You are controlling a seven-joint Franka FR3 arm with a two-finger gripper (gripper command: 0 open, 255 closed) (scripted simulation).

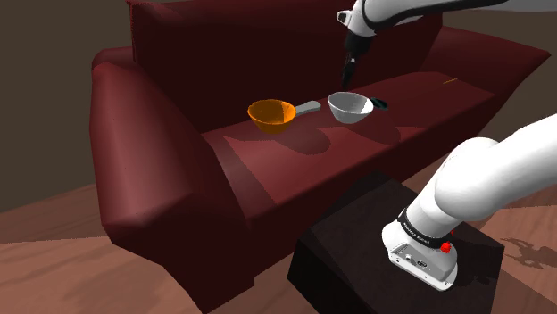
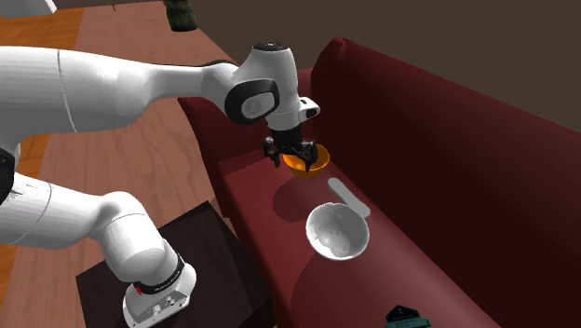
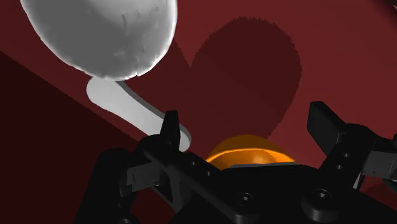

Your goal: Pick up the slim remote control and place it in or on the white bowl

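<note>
end effector (image 1: 348, 71) hangs in air near white bowl (image 1: 349, 114), fingers (image 3: 324, 124) wide apart, empty. slim remote (image 1: 308, 108) flat on sofa seat (image 1: 268, 161) just beside white bowl, btwn it & orange bowl (image 1: 271, 116).

In the shoulder view, on the dark red sofa seat (image 1: 268, 169), the round orange bowl (image 1: 271, 115) lies at nine o'clock of the round white bowl (image 1: 350, 106). The slim pale remote (image 1: 309, 108) lies between them, and the small dark object (image 1: 380, 103) at three o'clock.
</note>
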